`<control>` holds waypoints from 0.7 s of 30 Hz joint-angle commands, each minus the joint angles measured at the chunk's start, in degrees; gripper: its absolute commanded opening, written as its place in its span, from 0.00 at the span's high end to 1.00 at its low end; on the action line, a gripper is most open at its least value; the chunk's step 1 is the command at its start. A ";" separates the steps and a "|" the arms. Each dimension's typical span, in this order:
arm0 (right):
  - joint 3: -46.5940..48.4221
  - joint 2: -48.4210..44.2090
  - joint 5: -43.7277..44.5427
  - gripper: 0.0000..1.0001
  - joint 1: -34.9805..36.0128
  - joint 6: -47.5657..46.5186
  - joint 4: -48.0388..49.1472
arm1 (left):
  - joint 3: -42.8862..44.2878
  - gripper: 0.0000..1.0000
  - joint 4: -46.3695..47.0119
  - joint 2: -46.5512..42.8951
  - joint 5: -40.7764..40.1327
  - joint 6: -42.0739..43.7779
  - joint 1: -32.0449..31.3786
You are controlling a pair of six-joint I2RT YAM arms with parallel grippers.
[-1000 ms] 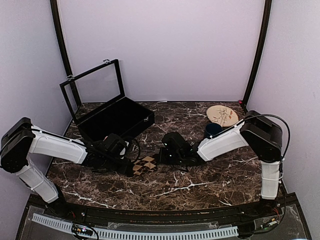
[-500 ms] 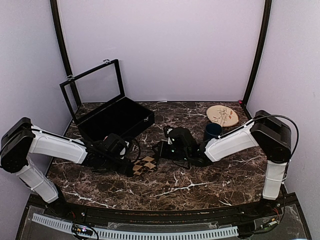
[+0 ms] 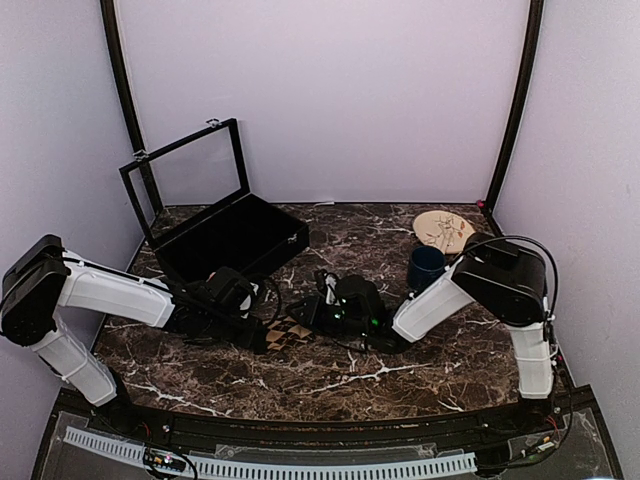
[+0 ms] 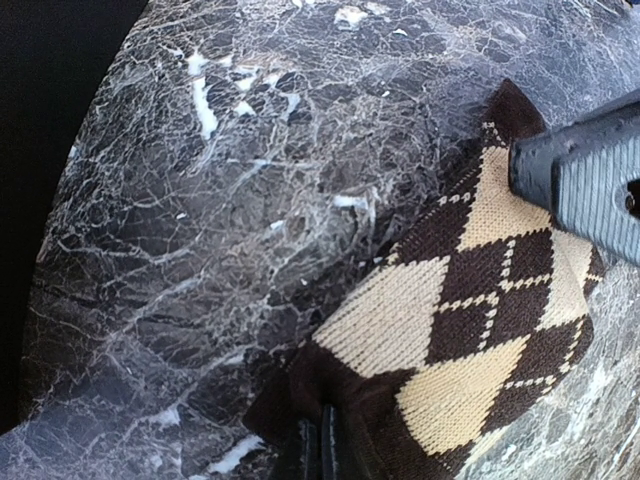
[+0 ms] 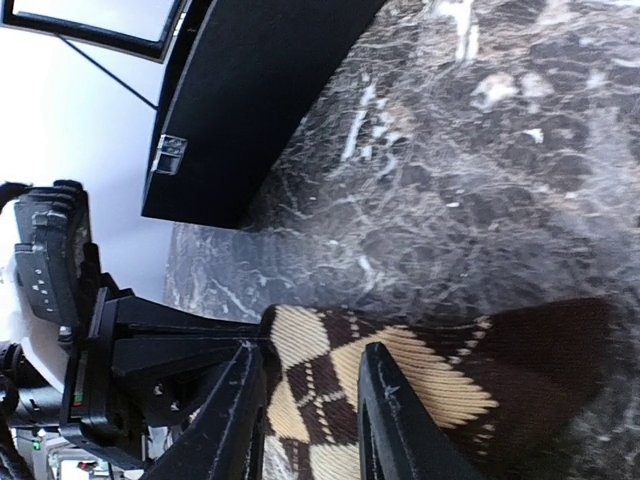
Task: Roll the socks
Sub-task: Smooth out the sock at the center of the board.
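One of the socks, a black one with tan-and-brown argyle diamonds [image 3: 293,329], lies flat on the marble table between the two arms. My left gripper [image 3: 262,336] is at its left end. In the left wrist view the left gripper [image 4: 321,452] is shut, pinching the dark edge of the argyle sock [image 4: 470,300]. My right gripper [image 3: 318,318] reaches in from the right. In the right wrist view the right gripper [image 5: 310,410] is open, its fingers [image 5: 395,420] straddling the argyle sock [image 5: 440,375] and low over it. Only this one sock shows.
A black case [image 3: 235,237] with its lid raised stands at the back left, close behind the left arm. A dark blue mug [image 3: 425,264] and a round tan plate [image 3: 445,231] sit at the back right. Dark marble table [image 3: 380,375] lies in front.
My right gripper has moved left over the argyle sock and opened wider. The left gripper has stayed shut in place on the sock's edge.
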 commanded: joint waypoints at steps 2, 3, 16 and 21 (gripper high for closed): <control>0.24 1.33 -1.30 0.69 0.64 3.00 5.38 | 1.07 1.00 -0.96 -0.78 0.86 0.25 0.26; 0.41 1.51 -1.44 0.69 0.63 3.24 5.23 | 1.07 1.00 -0.91 -0.71 0.92 0.21 0.26; 3.32 1.84 -3.38 0.69 1.51 4.13 0.53 | 1.76 1.00 -1.17 0.07 0.70 0.51 0.26; 3.93 4.28 -4.75 0.69 1.08 6.55 0.87 | 1.87 1.00 -1.45 -0.01 0.72 0.48 0.26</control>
